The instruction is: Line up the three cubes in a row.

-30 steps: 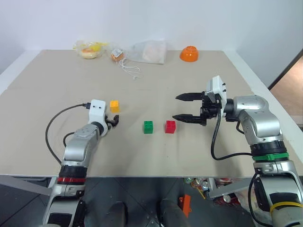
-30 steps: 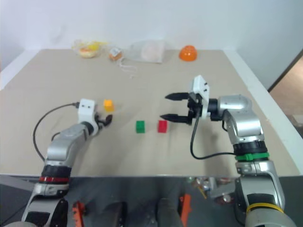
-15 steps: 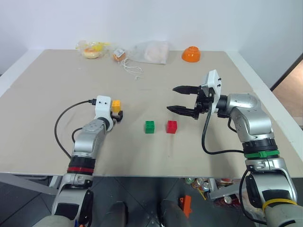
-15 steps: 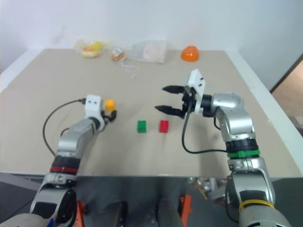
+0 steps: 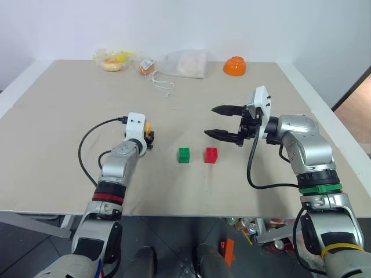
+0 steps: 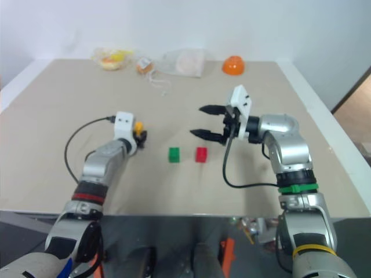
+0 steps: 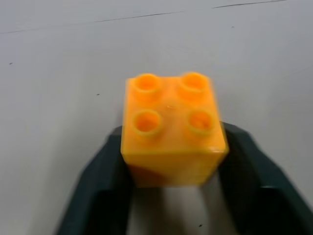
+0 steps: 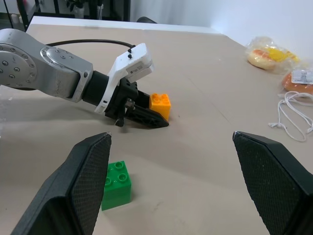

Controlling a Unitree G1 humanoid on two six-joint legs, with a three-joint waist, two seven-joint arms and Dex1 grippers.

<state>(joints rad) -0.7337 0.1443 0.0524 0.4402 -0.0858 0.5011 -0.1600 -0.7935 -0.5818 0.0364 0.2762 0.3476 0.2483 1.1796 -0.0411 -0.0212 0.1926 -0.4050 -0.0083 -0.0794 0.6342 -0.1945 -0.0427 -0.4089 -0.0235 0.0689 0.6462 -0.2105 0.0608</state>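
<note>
The yellow-orange cube [image 7: 172,129] sits on the table [image 5: 69,116] left of centre, and my left gripper [image 7: 173,134] is closing on its two sides. In the head views it is a small yellow patch [image 5: 148,128] just past the left gripper [image 5: 149,139]. To its right the green cube [image 5: 184,154] and the red cube [image 5: 211,154] stand side by side with a small gap between them. My right gripper [image 5: 210,121] hovers open above the table just past the red cube, empty and pointing left. The right wrist view shows the green cube [image 8: 116,184] and the yellow-orange cube [image 8: 160,105].
An orange bowl [image 5: 234,66] stands at the back right. Along the back edge lie a yellow food bag [image 5: 113,60], a small orange packet [image 5: 146,66], a clear bag [image 5: 185,63] and a white string [image 5: 161,86].
My left gripper has slid forward and to the right up to the yellow-orange cube and is closing on it. The right gripper stays open and has moved a little forward and to the left.
</note>
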